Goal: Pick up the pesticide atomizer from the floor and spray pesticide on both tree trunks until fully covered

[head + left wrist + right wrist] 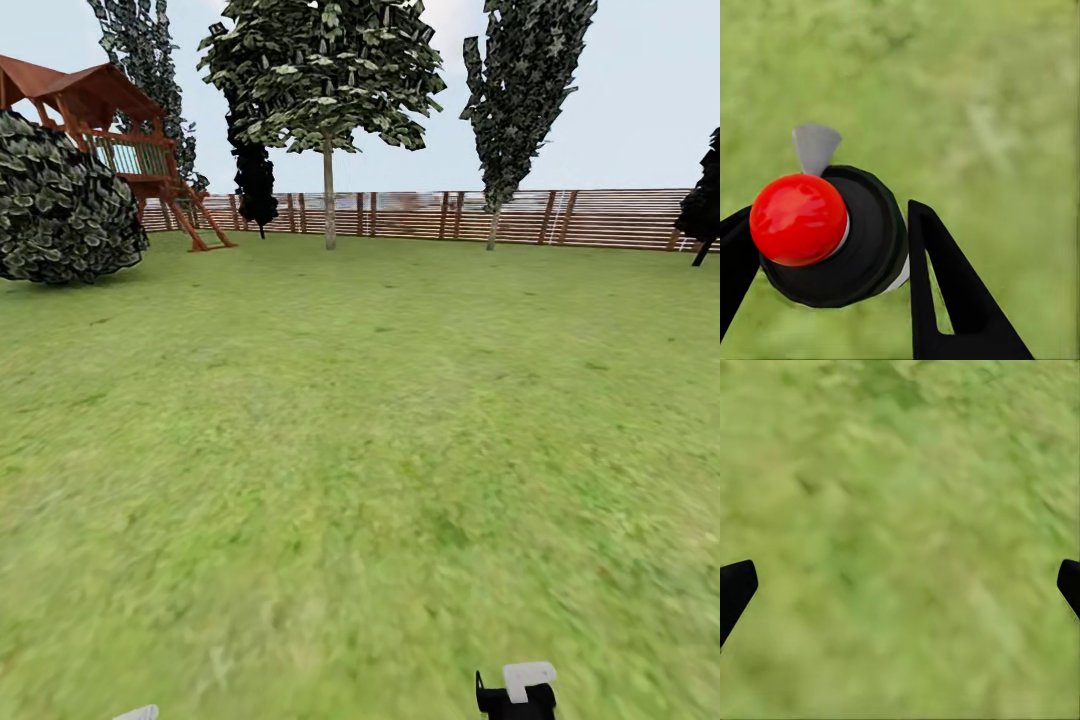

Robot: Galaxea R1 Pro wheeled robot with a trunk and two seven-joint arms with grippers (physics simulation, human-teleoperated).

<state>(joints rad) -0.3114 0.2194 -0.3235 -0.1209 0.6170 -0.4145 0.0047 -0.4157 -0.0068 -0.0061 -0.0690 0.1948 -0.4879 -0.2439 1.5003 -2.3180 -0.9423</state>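
Black fingers (945, 292) of the left gripper (825, 270) flank the pesticide atomizer (840, 236) in the left wrist view, one on each side of its round black collar, pinching it. A glossy red knob (798, 219) caps the bottle and a grey nozzle tab (815, 146) juts from the collar's far side, pointing away from the fingers. Seen end-on, the atomizer's long axis runs roughly along the camera's line of sight, towards the grass (997, 112) blurred behind it.

In the right wrist view the right gripper (900, 585) is spread wide: just two black fingertips (735, 589) show at opposite edges, with bare lawn between them.

From the head view, a black and white part of the right arm (518, 692) pokes up at the lower edge, and a small white bit (137, 713) shows at the lower left. Open grass floor (360, 450) stretches ahead up to the brown slatted fence (600, 218). Before the fence stands a tree (325, 75) with a pale bare trunk (328, 195) and a green crown, and a second narrower tree (525, 80) stands to its right. A dark cone-shaped tree (255, 180) stands left of them, another (703, 205) at the far right. A red-brown wooden play tower (110, 130) and a large round bush (60, 205) stand at the left.
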